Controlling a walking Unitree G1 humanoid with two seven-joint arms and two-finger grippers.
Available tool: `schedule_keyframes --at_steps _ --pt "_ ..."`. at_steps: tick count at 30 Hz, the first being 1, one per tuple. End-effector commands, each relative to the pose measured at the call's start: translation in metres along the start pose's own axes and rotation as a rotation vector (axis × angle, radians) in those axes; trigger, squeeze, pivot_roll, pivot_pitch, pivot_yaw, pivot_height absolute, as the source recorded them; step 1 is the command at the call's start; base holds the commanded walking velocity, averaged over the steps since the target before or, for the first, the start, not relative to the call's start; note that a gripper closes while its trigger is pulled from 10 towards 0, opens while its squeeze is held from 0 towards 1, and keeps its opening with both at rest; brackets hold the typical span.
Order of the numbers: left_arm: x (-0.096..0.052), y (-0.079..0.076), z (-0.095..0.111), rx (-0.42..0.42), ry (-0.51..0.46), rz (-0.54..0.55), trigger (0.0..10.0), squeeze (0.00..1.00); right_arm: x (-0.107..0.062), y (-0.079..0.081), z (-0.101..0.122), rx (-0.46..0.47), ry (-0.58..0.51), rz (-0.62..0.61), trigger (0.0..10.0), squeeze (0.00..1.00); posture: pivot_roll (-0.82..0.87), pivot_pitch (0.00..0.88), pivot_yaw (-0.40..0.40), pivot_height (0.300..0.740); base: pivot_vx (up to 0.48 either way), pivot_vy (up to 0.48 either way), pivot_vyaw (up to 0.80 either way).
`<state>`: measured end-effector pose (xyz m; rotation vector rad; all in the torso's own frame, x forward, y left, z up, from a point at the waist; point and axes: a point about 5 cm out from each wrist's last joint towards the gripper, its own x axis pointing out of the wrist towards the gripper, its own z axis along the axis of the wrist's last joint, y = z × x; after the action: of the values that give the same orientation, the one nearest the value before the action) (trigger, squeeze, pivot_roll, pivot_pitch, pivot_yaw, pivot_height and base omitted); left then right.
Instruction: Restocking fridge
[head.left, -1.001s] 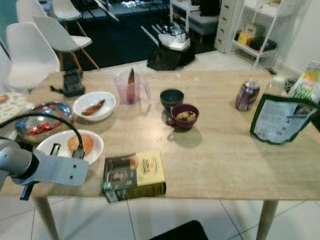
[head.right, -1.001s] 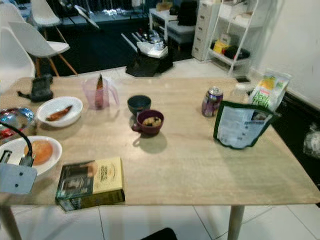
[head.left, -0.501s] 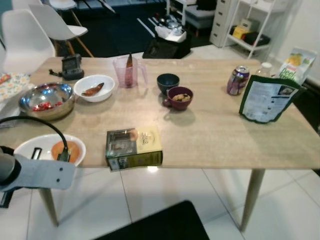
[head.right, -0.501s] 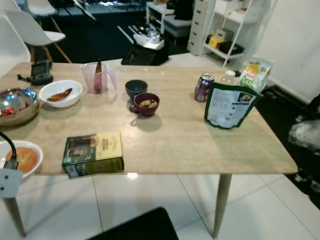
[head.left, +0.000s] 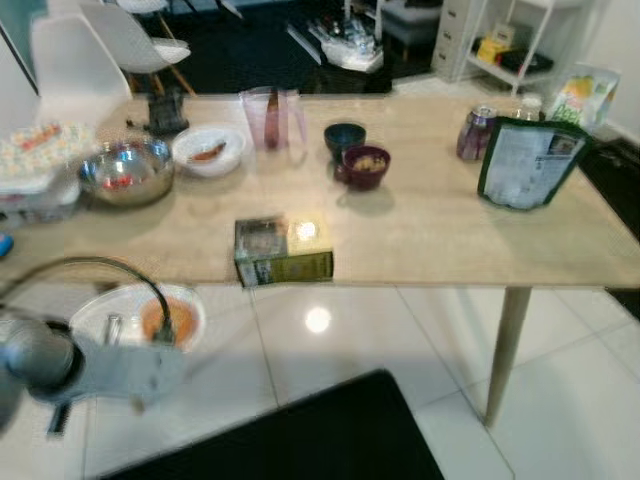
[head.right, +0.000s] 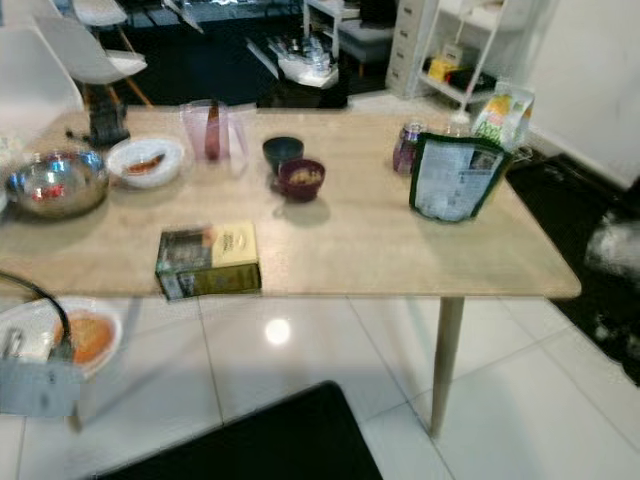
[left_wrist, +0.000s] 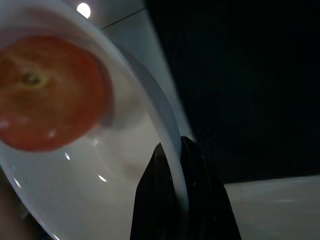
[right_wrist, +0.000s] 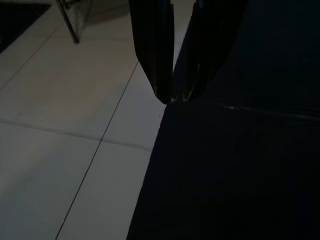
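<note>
Ahead, beyond the gripper: wooden table (head.left: 430, 240) with a yellow box (head.left: 283, 251) at its near edge, steel bowl (head.left: 122, 170) and green pouch (head.left: 527, 162) farther back. Closer, white plate (left_wrist: 150, 115) bearing an orange fruit (left_wrist: 47, 95), off the table over floor tiles, rim clamped by left gripper (left_wrist: 180, 175). Right gripper (right_wrist: 172, 97) hanging idle, fingertips nearly touching, over tile and a dark mat (right_wrist: 235, 165).

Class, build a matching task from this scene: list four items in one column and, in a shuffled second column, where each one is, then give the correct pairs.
Items:
1. white plate
2. yellow box
3. purple can
4. metal bowl

Places:
A. at the table's near edge
B. behind the dark green pouch
C. held off the table by the left claw
D. on the table's left side, beside the small white bowl

Pairs: 1-C, 2-A, 3-B, 4-D
</note>
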<state>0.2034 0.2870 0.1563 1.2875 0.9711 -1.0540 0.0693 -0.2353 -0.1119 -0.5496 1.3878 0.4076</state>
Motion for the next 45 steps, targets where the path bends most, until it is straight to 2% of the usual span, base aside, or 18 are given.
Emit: schedule_keyframes --at_steps 1,5,10,12,15,16,17,18,24,26,29,30,36,39,40,41,44,45 --pt "0.011 -0.002 0.006 -0.005 -0.011 0.018 10.0 0.0 -0.001 -0.004 -0.001 -0.002 0.003 -0.011 10.0 0.0 0.13 0.0 -0.023 0.74 -0.311 0.0 0.0" --pt "0.032 -0.004 0.014 -0.015 -0.039 0.037 10.0 0.0 -0.001 -0.006 0.0 -0.003 0.003 -0.015 10.0 0.0 0.13 0.0 -0.026 0.74 0.0 0.0 0.0" --pt "0.08 -0.007 0.023 -0.049 -0.03 0.112 10.0 0.0 -0.001 -0.008 -0.001 0.0 0.002 -0.022 10.0 0.0 0.13 0.0 -0.03 0.74 0.0 0.0 0.0" --pt "0.08 -0.007 0.023 -0.049 -0.03 0.112 10.0 0.0 -0.001 -0.008 -0.001 0.0 0.002 -0.022 10.0 0.0 0.13 0.0 -0.03 0.74 0.0 0.0 0.0" --pt "0.109 -0.014 0.018 -0.08 0.021 0.149 10.0 0.0 -0.002 -0.01 -0.002 0.0 0.002 -0.025 10.0 0.0 0.12 0.0 -0.032 0.74 0.0 0.0 0.0" --pt "0.109 -0.014 0.018 -0.08 0.021 0.149 10.0 0.0 -0.002 -0.01 -0.002 0.0 0.002 -0.025 10.0 0.0 0.12 0.0 -0.032 0.74 0.0 0.0 0.0" --pt "0.139 -0.032 0.019 -0.127 0.028 0.146 10.0 0.0 -0.002 -0.011 -0.003 0.003 0.003 -0.029 10.0 0.0 0.11 0.0 -0.028 0.74 0.0 0.0 0.0" --pt "0.149 -0.038 0.02 -0.143 0.027 0.144 10.0 0.0 -0.002 -0.011 -0.003 0.005 0.004 -0.03 10.0 0.0 0.11 0.0 -0.029 0.74 0.0 0.0 0.0" --pt "0.182 -0.064 0.015 -0.226 0.092 0.183 10.0 0.0 -0.003 -0.013 -0.005 0.01 0.005 -0.038 10.0 0.0 0.1 0.0 -0.038 0.74 0.0 0.0 0.0" --pt "0.182 -0.064 0.015 -0.226 0.092 0.183 10.0 0.0 -0.003 -0.013 -0.005 0.01 0.005 -0.038 10.0 0.0 0.1 0.0 -0.038 0.74 0.0 0.0 0.0" --pt "0.194 -0.075 0.012 -0.335 0.122 0.249 10.0 0.0 -0.003 -0.014 -0.005 0.002 0.007 -0.042 10.0 0.0 0.1 0.0 -0.037 0.74 0.0 0.0 0.0" --pt "0.204 -0.09 0.009 -0.433 0.157 0.31 10.0 0.0 -0.003 -0.014 -0.005 -0.004 0.005 -0.049 10.0 0.0 0.09 0.0 -0.033 0.74 0.0 0.0 0.0" --pt "0.211 -0.112 0.006 -0.601 0.207 0.393 10.0 0.0 -0.003 -0.014 -0.004 -0.008 0.0 -0.063 10.0 0.0 0.08 0.0 -0.03 0.74 0.0 0.0 0.0" --pt "0.216 -0.136 0.009 -0.982 0.197 0.403 10.0 0.0 -0.003 -0.016 -0.004 -0.02 -0.003 -0.08 10.0 0.0 0.08 0.0 -0.034 0.74 0.0 0.0 0.0" --pt "0.216 -0.136 0.009 -0.982 0.197 0.403 10.0 0.0 -0.003 -0.016 -0.004 -0.02 -0.003 -0.08 10.0 0.0 0.08 0.0 -0.034 0.74 0.0 0.0 0.0" --pt "0.219 -0.149 0.013 -1.1 0.197 0.369 10.0 0.0 -0.003 -0.016 -0.003 -0.028 -0.004 -0.085 10.0 0.0 0.08 0.0 -0.035 0.74 0.0 0.0 0.0" --pt "0.221 -0.159 0.015 -1.142 0.212 0.343 10.0 0.0 -0.003 -0.016 -0.003 -0.026 -0.004 -0.087 10.0 0.0 0.08 0.0 -0.031 0.74 0.0 0.0 0.0" --pt "0.222 -0.175 0.017 -1.238 0.244 0.318 10.0 0.0 -0.003 -0.017 -0.004 -0.032 0.003 -0.095 10.0 0.0 0.06 0.0 -0.021 0.74 0.0 0.0 -0.8"
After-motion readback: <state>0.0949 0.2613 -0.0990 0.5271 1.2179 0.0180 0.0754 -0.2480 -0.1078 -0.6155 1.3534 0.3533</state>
